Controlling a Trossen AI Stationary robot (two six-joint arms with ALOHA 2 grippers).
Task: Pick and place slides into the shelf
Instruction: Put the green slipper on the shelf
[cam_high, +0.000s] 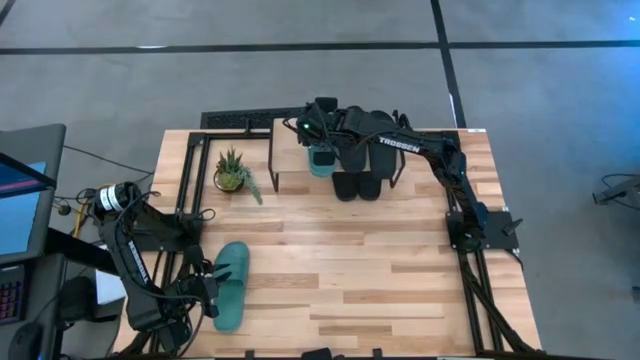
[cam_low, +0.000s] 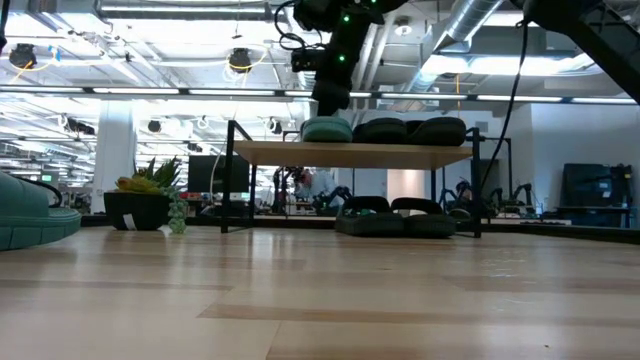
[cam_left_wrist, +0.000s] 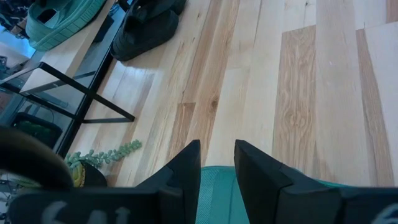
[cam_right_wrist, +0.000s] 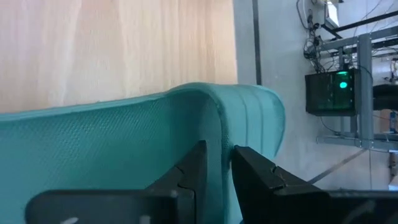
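Observation:
One teal slide (cam_low: 327, 130) sits at the left end of the shelf's top board (cam_low: 290, 153), beside two black slides (cam_low: 410, 130). My right gripper (cam_low: 330, 100) reaches down onto it from above and is shut on it. Two more black slides (cam_high: 358, 186) lie on the table under the shelf (cam_high: 290, 150). A second teal slide (cam_high: 231, 285) lies near the table's front left. My left gripper (cam_left_wrist: 217, 163) stands at it, fingers apart, with teal showing in the gap. My right gripper pinches the edge of the teal slide's strap (cam_right_wrist: 217, 134) between its two fingers, slanting down from above. In the low view the slide's sole rests on the shelf's top board. Whether my left gripper's fingers (cam_left_wrist: 261, 171) touch the second teal slide, I cannot tell.
A small potted plant (cam_high: 232, 172) stands on the table left of the shelf. Black frame rails run along the table's left (cam_high: 185, 190) and right (cam_high: 470, 260) edges. Bare wood (cam_high: 360, 270) lies between the shelf and the near edge.

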